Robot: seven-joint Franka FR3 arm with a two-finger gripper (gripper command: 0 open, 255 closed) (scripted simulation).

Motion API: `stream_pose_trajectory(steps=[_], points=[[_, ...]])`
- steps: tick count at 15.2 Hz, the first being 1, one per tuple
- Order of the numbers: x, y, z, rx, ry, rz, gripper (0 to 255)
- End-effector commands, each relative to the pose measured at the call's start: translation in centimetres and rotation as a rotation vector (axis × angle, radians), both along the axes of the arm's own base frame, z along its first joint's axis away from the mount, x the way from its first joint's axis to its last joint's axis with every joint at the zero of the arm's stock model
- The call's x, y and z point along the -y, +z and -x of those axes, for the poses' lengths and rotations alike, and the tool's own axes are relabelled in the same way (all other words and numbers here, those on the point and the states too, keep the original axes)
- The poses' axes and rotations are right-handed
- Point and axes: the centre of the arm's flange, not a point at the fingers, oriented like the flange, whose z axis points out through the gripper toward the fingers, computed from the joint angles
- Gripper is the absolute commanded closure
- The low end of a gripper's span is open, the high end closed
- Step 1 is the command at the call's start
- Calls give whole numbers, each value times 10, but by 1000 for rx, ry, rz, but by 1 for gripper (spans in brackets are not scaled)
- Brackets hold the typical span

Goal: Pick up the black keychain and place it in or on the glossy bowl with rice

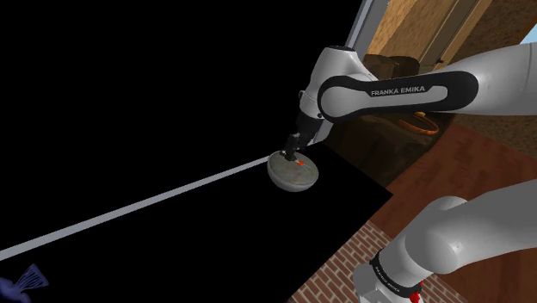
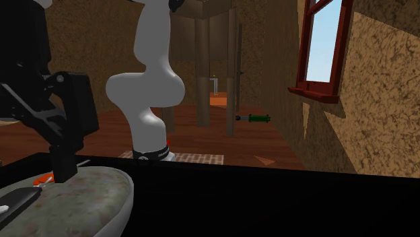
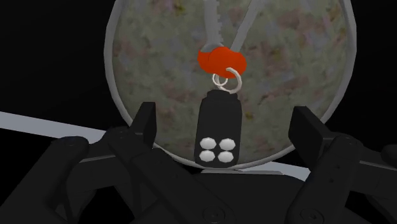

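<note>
The black keychain (image 3: 219,127) is a dark fob with several white buttons, a metal ring, an orange tag (image 3: 221,60) and keys. It lies on the speckled rice inside the round grey bowl (image 3: 137,51). My gripper (image 3: 226,114) hangs open just above the bowl, its fingers well clear of the fob on either side. In the shoulder view the gripper (image 1: 297,148) stands directly over the bowl (image 1: 293,174), with the orange tag (image 1: 299,161) showing below it. In the second exterior view one black finger (image 2: 65,161) hovers over the bowl (image 2: 87,202), next to the orange tag (image 2: 44,178).
The bowl sits on a black surface (image 1: 215,241) crossed by a pale strip (image 1: 129,209). A small blue object (image 1: 23,280) lies at the shoulder view's lower left. Beyond are the brick floor (image 1: 344,267), wooden furniture legs (image 2: 202,74), a red-framed window (image 2: 316,50) and a green item (image 2: 256,119).
</note>
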Motion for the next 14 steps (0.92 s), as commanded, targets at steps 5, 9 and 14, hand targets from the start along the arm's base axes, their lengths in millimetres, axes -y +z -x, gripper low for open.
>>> stream_pose_trajectory(steps=[5,9,14], points=[[0,40,2,0,0,0,0],[0,50,3,0,0,0,0],[0,50,3,0,0,0,0]])
